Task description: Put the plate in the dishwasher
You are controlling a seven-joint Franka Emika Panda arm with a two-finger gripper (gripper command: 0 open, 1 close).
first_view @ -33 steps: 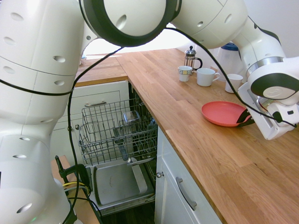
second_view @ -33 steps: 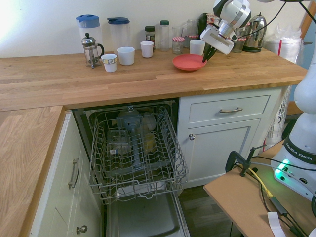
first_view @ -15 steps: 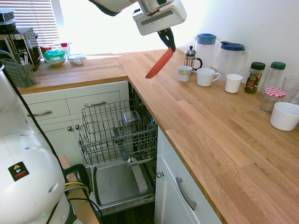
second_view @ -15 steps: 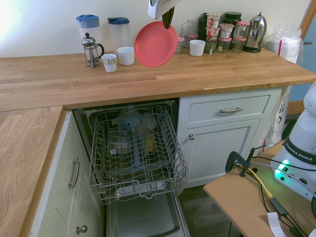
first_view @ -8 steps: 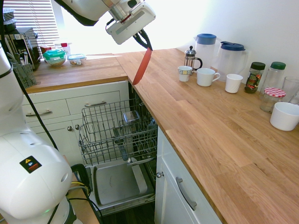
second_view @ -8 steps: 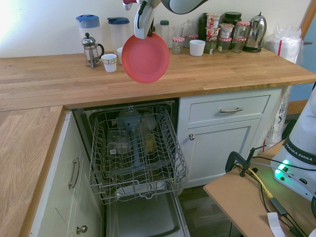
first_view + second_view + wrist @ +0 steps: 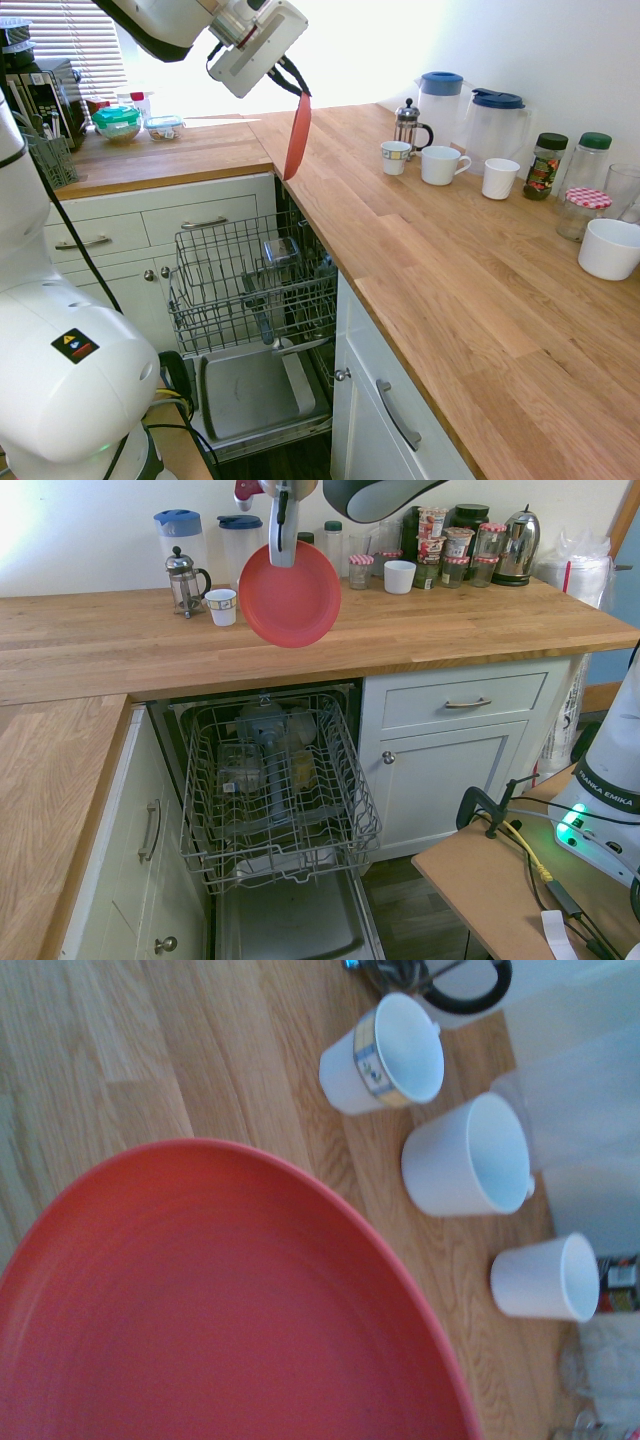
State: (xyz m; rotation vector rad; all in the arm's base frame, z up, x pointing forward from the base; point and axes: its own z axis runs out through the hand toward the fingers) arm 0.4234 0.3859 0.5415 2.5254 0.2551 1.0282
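Note:
The coral-red plate [image 7: 297, 138] hangs on edge in the air above the counter's front corner, over the dishwasher opening. My gripper [image 7: 296, 84] is shut on the plate's top rim. From the other side the plate [image 7: 290, 595] shows its full round face, with the gripper [image 7: 281, 550] pinching it from above. In the wrist view the plate [image 7: 220, 1310] fills the lower left. The dishwasher [image 7: 255, 390] stands open between white cabinets, its grey wire rack [image 7: 275, 790] pulled out above the lowered inner door.
White mugs [image 7: 441, 165], a French press [image 7: 408, 122] and two blue-lidded jugs [image 7: 496, 120] line the counter's back. Jars, a white bowl [image 7: 609, 248] and a kettle [image 7: 518, 545] stand further along. A cutlery basket [image 7: 45, 160] sits on the left counter.
The arm has carried the plate up from the counter toward the dishwasher side. The plate has turned to hang nearly straight down, and the grip has stayed shut.

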